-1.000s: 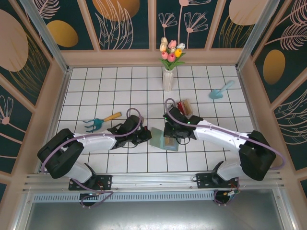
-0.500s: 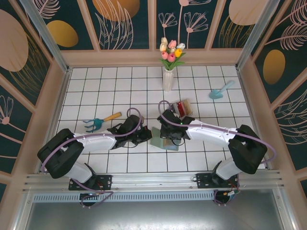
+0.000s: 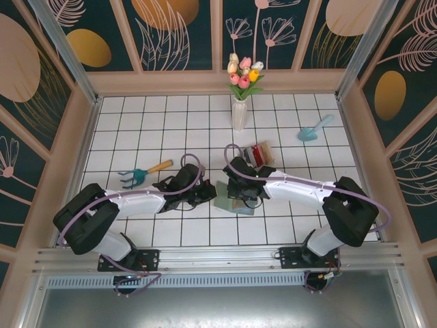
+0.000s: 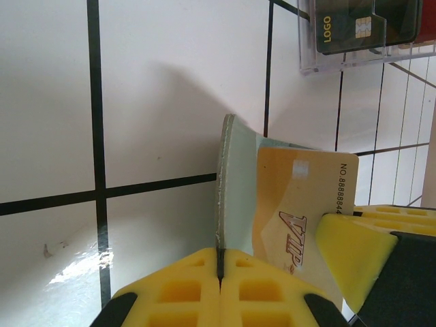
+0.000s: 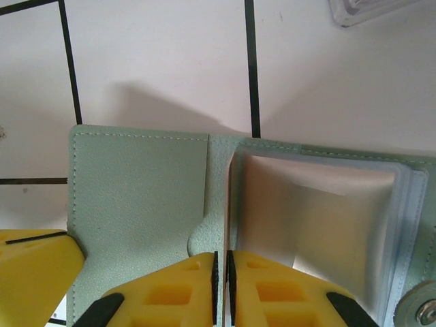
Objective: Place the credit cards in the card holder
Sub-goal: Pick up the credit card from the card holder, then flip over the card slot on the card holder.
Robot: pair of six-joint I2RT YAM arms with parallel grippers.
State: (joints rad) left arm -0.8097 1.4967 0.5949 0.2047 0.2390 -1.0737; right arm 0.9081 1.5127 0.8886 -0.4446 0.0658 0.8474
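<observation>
Sitting upper right, a clear box holds a dark card. The left claw pinches the grey-green card holder; the right claw is closing on a tan card.

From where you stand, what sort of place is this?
Probably a staged, garden-themed booth: painted flower wall panels surround a white tiled table holding a vase of tulips, a hand rake and a teal trowel.

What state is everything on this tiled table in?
Grey-green folding card holder: open, one flap pinched.
Tan plastic VIP card: between the right fingers, against the holder's inside.
Left gripper: shut on holder.
Right gripper: closing on card.
Clear plastic box: holds dark card.
White vase: upright.
</observation>
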